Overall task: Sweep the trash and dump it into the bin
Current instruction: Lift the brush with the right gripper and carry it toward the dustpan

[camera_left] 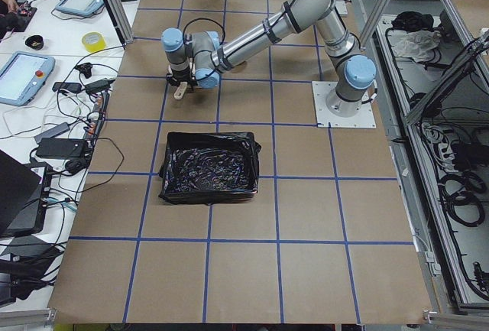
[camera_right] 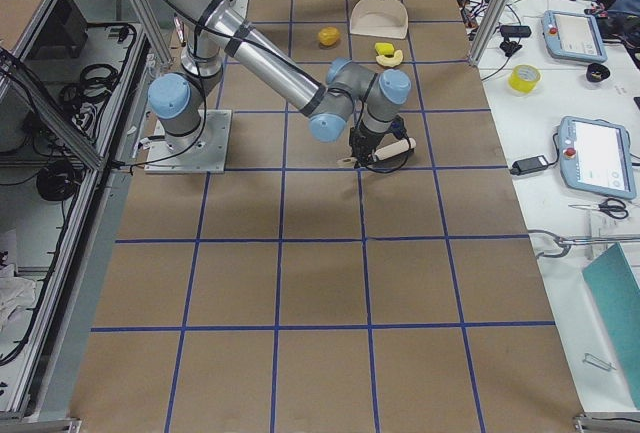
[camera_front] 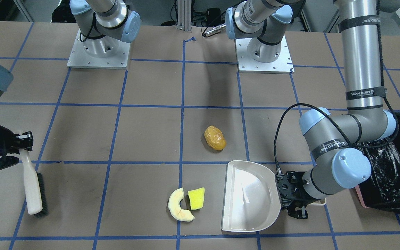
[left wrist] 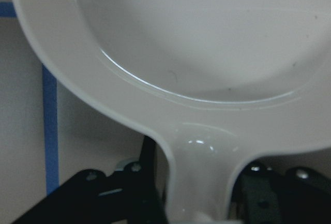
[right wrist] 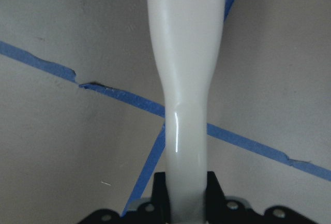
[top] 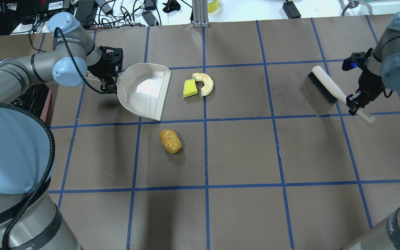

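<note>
The trash lies on the table: a golden potato-shaped lump (camera_front: 215, 138) (top: 170, 141), and a cream crescent slice (camera_front: 178, 205) touching a yellow-green wedge (camera_front: 196, 198). My left gripper (camera_front: 292, 196) (top: 111, 74) is closing on the handle (left wrist: 199, 172) of a cream dustpan (camera_front: 250, 196), which rests empty with its open edge facing the slice and wedge. My right gripper (camera_front: 21, 146) (top: 354, 100) is shut on the handle (right wrist: 183, 105) of a white brush (camera_front: 33, 187) with black bristles, far from the trash. The black-lined pink bin (camera_front: 391, 166) (camera_left: 208, 167) sits behind my left arm.
The table is brown paper with a blue tape grid (top: 205, 187). Both arm bases (camera_front: 264, 52) stand on metal plates at the robot's side. Cables and devices (top: 130, 10) lie beyond the table's far edge.
</note>
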